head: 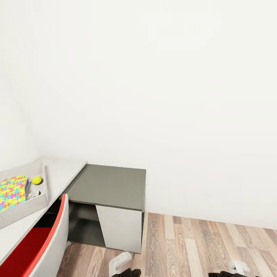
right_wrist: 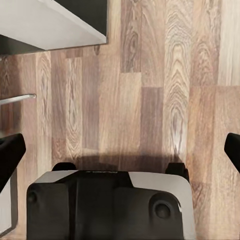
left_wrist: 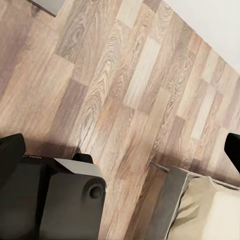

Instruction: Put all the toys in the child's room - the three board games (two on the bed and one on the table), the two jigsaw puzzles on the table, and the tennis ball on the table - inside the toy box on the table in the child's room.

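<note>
toy box [head: 38,200] lower left on counter [head: 109,184] | both tools apart, empty | turn toward remaining games

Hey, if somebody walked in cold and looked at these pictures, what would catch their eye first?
Probably the bright multicolour jigsaw puzzle lying in the light grey toy box at the head view's left edge, with the small yellow-green tennis ball beside it in the same box. Next, the red-seated chair tucked at the table, against a big blank white wall.

wood-plank floor [right_wrist: 150,75] — spread black fingertips [right_wrist: 11,155]
</note>
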Available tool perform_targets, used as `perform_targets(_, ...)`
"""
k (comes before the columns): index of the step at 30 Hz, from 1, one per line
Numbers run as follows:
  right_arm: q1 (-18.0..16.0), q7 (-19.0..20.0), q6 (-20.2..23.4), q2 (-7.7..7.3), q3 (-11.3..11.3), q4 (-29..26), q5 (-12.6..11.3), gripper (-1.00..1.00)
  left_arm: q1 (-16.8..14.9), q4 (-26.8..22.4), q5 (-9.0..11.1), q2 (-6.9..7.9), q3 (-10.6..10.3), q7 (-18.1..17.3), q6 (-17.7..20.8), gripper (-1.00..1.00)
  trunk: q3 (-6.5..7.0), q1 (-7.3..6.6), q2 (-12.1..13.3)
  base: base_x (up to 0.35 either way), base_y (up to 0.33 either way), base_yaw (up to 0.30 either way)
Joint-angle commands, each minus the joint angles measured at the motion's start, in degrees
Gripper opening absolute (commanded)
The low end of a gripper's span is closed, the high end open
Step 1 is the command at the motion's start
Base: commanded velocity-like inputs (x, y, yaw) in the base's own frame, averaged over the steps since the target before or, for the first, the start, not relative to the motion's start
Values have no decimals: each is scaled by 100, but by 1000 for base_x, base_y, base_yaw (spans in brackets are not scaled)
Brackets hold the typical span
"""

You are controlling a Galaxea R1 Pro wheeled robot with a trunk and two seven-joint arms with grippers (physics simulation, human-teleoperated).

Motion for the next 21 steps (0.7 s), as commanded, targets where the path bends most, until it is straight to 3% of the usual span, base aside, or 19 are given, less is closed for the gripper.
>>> perform_targets(1, -2, -12, -5, 27, 71, 106, 4, 100, 4, 63, 31, 5, -14, 39, -43, 100, -14, 4, -14, 0, 0, 0)
perform_targets(5, -4, -24, -190, 150, 263, 553, 186, 100, 25, 314, 22, 8, -21, 32, -150, 100, -13, 4, -14, 0, 0, 0)
perform_targets(8, -18, -42, -516, 347, 413, 1126, 452, 100, 36, 671, 23, 7, -17, 18, -214, 100, -13, 4, -14, 0, 0, 0)
perform_targets(9, -18, -42, -516, 347, 413, 1126, 452, 100, 36, 671, 23, 7, -17, 18, -214, 100, -13, 4, -14, 0, 0, 0)
perform_targets(12, -26, -134, -973, 587, 491, 1778, 805, 100, 40, 1210, 30, -2, -2, -1, -252, 100, -13, 4, -14, 0, 0, 0)
perform_targets(13, -26, -134, -973, 587, 491, 1778, 805, 100, 40, 1210, 30, -2, -2, -1, -252, 100, -13, 4, -14, 0, 0, 0)
perform_targets(17, -32, -651, -1710, 923, 534, 2671, 1284, 100, 20, 2210, 41, -4, 43, -18, -376, 100, -13, 4, -14, 0, 0, 0)
perform_targets(18, -32, -651, -1710, 923, 534, 2671, 1284, 100, 20, 2210, 41, -4, 43, -18, -376, 100, -13, 4, -14, 0, 0, 0)
perform_targets(21, -33, -1333, -2265, 1147, 528, 3208, 1474, 100, 8, 2972, 56, -10, 84, -69, -476, 100, -13, 4, -14, 0, 0, 0)
